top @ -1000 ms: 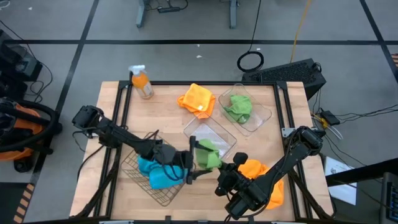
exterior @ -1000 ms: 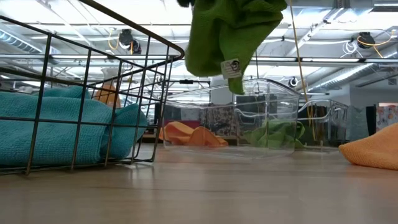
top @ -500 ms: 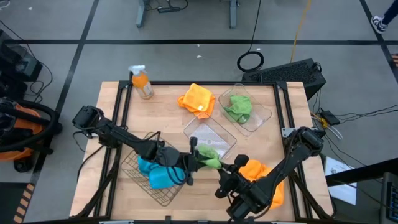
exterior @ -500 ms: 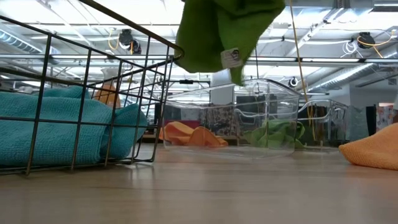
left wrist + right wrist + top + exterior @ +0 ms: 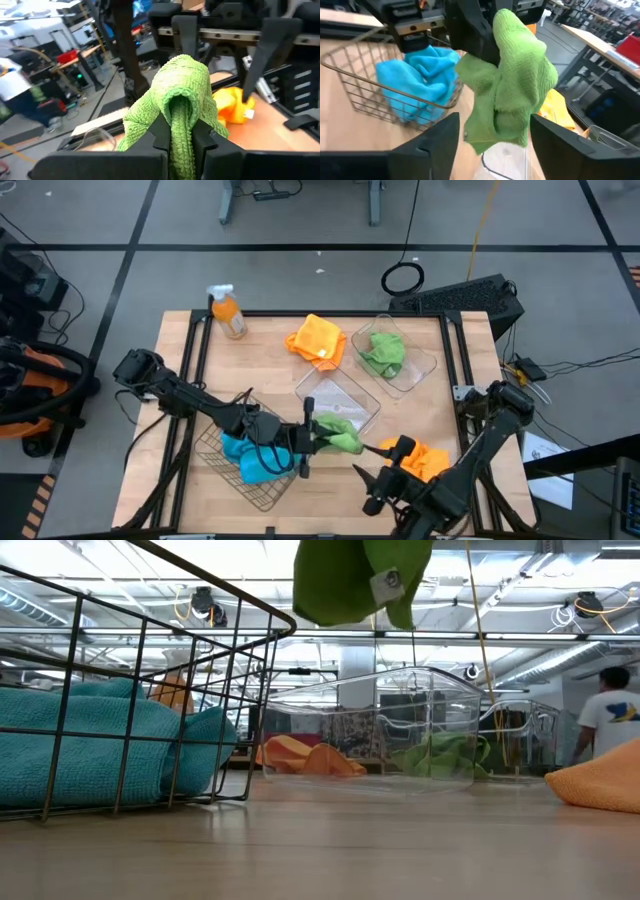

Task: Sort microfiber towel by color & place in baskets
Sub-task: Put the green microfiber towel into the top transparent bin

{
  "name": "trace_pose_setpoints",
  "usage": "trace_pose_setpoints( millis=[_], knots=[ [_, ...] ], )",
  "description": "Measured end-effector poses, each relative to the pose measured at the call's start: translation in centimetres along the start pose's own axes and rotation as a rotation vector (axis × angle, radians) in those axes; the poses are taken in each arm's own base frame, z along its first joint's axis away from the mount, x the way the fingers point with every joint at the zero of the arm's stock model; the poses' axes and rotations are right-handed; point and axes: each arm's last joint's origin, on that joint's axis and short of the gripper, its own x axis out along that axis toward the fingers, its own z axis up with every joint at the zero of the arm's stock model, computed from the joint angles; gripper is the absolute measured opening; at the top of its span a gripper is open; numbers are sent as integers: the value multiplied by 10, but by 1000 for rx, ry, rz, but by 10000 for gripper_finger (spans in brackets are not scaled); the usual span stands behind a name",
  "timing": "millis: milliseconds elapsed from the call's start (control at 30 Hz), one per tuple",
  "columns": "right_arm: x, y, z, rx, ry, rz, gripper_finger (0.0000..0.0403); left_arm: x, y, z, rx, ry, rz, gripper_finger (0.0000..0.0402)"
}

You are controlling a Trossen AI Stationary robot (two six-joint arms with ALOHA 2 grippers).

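While the right gripper (image 5: 372,465) is standing open just beside it, a green towel (image 5: 338,434) is being pinched by the left gripper (image 5: 312,436) above the wooden table (image 5: 270,330); a person (image 5: 610,718) is standing behind.

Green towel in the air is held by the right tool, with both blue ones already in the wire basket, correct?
Wrong arm: the left tool grips the green towel, as the left wrist view shows. The right tool is open. The blue towels are in the wire basket.

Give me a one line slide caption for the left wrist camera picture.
Left gripper, jaws shut on a green towel, with an orange towel on the table behind.
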Motion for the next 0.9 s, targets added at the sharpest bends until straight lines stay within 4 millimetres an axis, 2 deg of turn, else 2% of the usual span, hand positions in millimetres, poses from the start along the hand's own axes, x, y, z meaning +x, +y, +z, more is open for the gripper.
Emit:
trace_pose_setpoints(
  millis=[200, 500, 667, 900],
  knots=[
    [-18, 4, -4, 19, -44, 28, 244, 0, -1, 0, -15, -24, -73, 23],
    [-21, 11, -14, 69, -85, 10, 238, 0, -2, 0, -15, -29, -91, 23],
    [-9, 11, -20, 132, -100, -19, 238, 0, -2, 0, -15, -29, -91, 23],
    [17, 14, -36, 160, -93, -55, 238, 0, -1, 0, -15, -29, -90, 23]
  ],
)
